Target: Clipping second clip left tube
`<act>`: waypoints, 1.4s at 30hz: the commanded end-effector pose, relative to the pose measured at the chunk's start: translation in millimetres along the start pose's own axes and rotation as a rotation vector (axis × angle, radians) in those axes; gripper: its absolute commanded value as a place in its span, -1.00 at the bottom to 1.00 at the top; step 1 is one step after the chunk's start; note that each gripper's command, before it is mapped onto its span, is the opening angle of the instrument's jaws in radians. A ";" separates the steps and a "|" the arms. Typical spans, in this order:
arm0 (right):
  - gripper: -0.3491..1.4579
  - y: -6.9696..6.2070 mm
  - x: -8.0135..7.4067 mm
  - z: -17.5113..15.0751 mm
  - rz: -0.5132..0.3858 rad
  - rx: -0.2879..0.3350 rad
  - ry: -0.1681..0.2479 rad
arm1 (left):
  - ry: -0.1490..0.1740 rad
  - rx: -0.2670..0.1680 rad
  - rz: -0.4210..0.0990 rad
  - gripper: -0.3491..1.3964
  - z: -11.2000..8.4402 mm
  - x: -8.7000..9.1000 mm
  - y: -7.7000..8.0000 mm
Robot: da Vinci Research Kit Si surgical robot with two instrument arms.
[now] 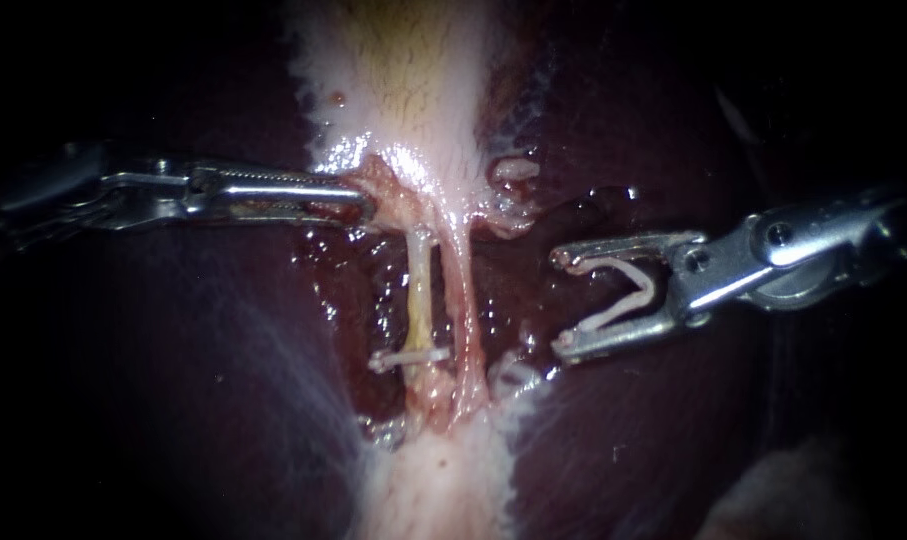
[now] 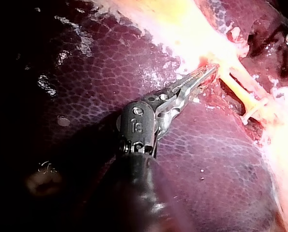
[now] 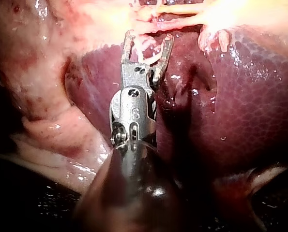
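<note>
Endoscope view is showing the liver (image 1: 223, 400) lying around the gallbladder (image 1: 413, 80), whose lower end the left instrument (image 1: 366, 205) is pinching. Off to one side, the right instrument (image 1: 560, 300) is holding a loaded clip (image 1: 649, 290) spread wide, not yet around the left tube (image 1: 420, 285). One placed clip (image 1: 410, 356) is already sitting low on it; the second is still waiting.

My end effector (image 3: 148, 37) stands spread, with a pale clip (image 3: 146, 54) seated between its two jaws (both touch it). Just ahead of the tips run pale tubes (image 3: 182, 8). Dark liver (image 3: 250, 96) lies beside and beneath.
</note>
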 end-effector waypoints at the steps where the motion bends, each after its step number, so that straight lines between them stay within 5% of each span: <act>1: -0.07 0.0 0.0 0.0 0.000 0.000 0.000 | 0.000 -0.001 0.000 -1.00 -0.1 0.0 0.1; 8: -0.07 0.0 0.0 0.0 0.000 0.000 0.000 | -0.007 -0.013 -0.012 -1.00 -3.1 2.3 1.6; 19: -0.07 0.0 0.0 0.1 0.000 0.000 0.000 | 0.049 0.005 -0.017 -1.00 -11.2 7.2 5.2; 25: -0.06 -0.4 0.3 1.5 -0.002 0.005 0.000 | 0.050 0.010 -0.011 -1.00 -11.1 7.1 5.0; 32: -0.06 -1.4 1.6 6.1 0.165 0.081 0.012 | 0.051 0.013 -0.011 -1.00 -10.9 7.1 5.3; 42: -0.07 -1.5 3.5 11.8 0.202 0.133 0.011 | 0.053 0.020 -0.011 -1.00 -10.6 6.9 5.7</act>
